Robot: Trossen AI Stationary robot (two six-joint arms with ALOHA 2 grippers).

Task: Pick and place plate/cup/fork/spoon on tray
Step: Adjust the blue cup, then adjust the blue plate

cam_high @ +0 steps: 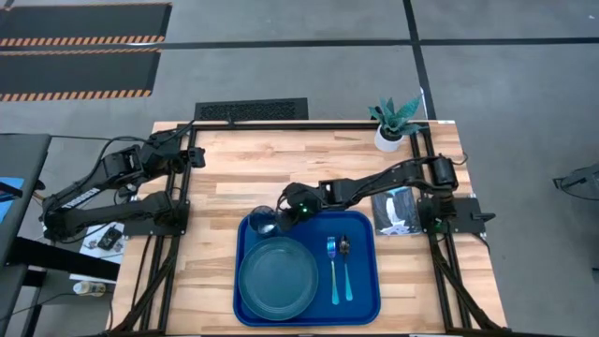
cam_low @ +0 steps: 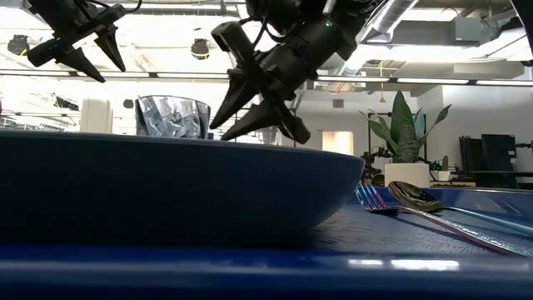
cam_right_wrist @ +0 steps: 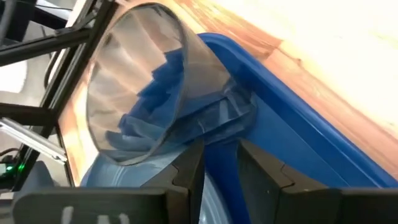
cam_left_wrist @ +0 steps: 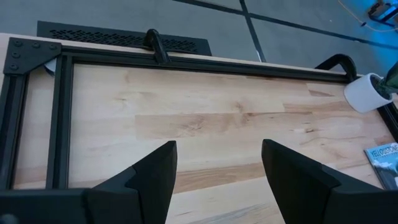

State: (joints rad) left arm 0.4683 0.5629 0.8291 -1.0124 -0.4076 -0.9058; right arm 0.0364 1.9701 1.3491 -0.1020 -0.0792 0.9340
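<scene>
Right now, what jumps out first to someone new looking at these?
The bright blue tray at the table's front middle, already holding the plate, fork and spoon. Next, the right gripper reaching across to the tray's far left corner, only partly open beside the glass cup standing there. The left gripper waits open over the table's far left.

Tray (cam_high: pixel 367 281) on the desk (cam_high: pixel 243 178), four things in it
Plate (cam_high: pixel 278 274) at the left, cup (cam_high: pixel 263 221) behind it in the corner; fork (cam_high: pixel 332 270) and spoon (cam_high: pixel 345 267) side by side at the right
</scene>
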